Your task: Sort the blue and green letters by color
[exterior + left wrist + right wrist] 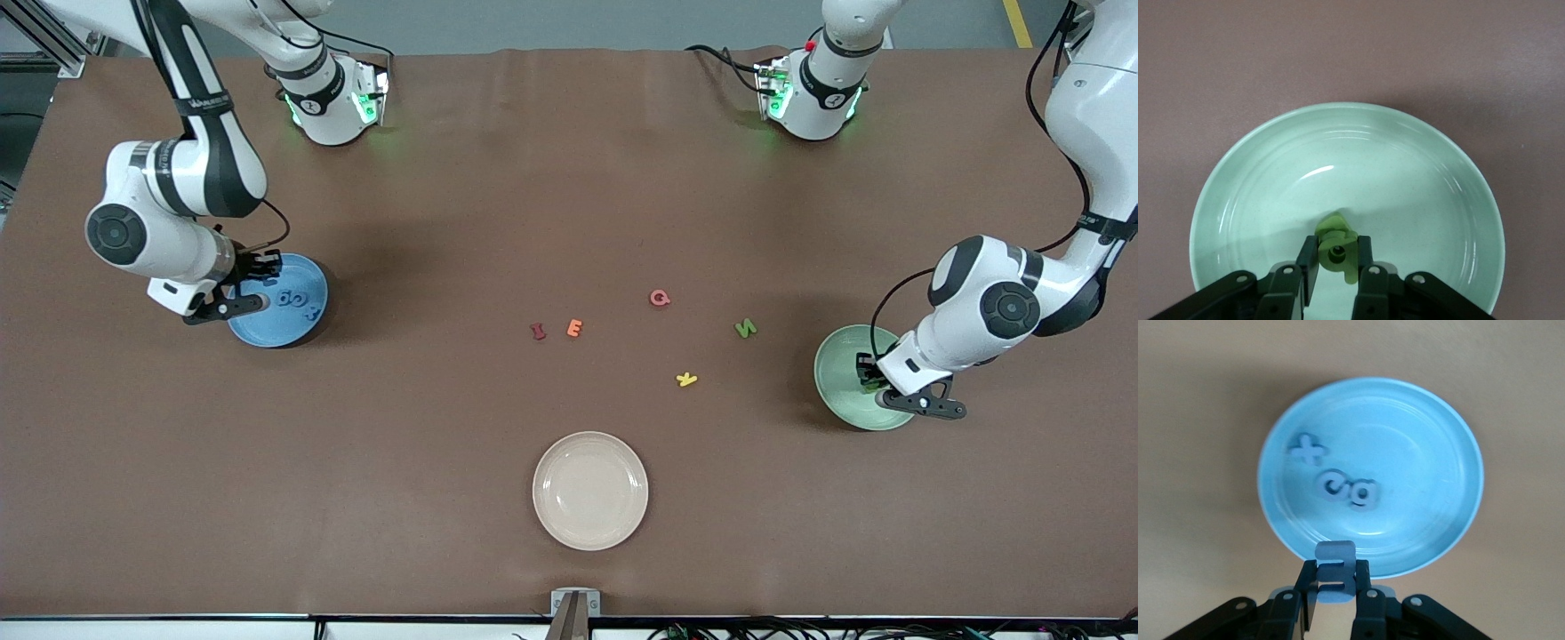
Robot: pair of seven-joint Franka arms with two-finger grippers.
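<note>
Blue E (1335,572) clamped in right claw (1336,581) over blue bowl (1431,440); green letter (1336,248) clamped in left claw (1336,265) over green bowl (1258,173). Release low, centred over each bowl.

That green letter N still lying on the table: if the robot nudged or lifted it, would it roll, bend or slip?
The green letter N looks chunky and lies flat on the brown table, so it would probably slide rather than roll. It seems tiny and likely light. A similar green letter keeps its shape while pinched in the left end effector, so it is probably fairly stiff.
</note>
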